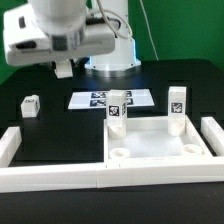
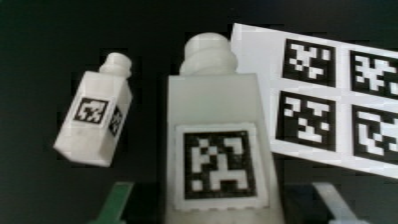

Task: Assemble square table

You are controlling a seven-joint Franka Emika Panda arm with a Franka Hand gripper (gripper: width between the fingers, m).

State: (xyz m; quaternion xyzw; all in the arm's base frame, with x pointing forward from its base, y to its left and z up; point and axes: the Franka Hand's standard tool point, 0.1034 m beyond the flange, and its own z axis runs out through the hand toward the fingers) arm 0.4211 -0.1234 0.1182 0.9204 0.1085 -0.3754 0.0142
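Note:
The white square tabletop [image 1: 158,147] lies rim-up near the front, inside the corner of the border bars. Two tagged white legs stand upright in its far corners, one [image 1: 117,108] on the exterior view's left and one [image 1: 177,104] on its right. A third leg [image 1: 30,105] lies loose on the black table at the left and also shows in the wrist view [image 2: 95,122]. My gripper [image 1: 64,68] hangs above the table at the back left. In the wrist view the gripper [image 2: 222,205] holds the fourth leg [image 2: 215,120] between its fingers, peg end pointing away.
The marker board [image 1: 110,98] lies flat behind the tabletop and shows beside the held leg in the wrist view [image 2: 334,88]. Long white border bars [image 1: 60,178] run along the front and both sides. The robot base [image 1: 110,62] stands at the back.

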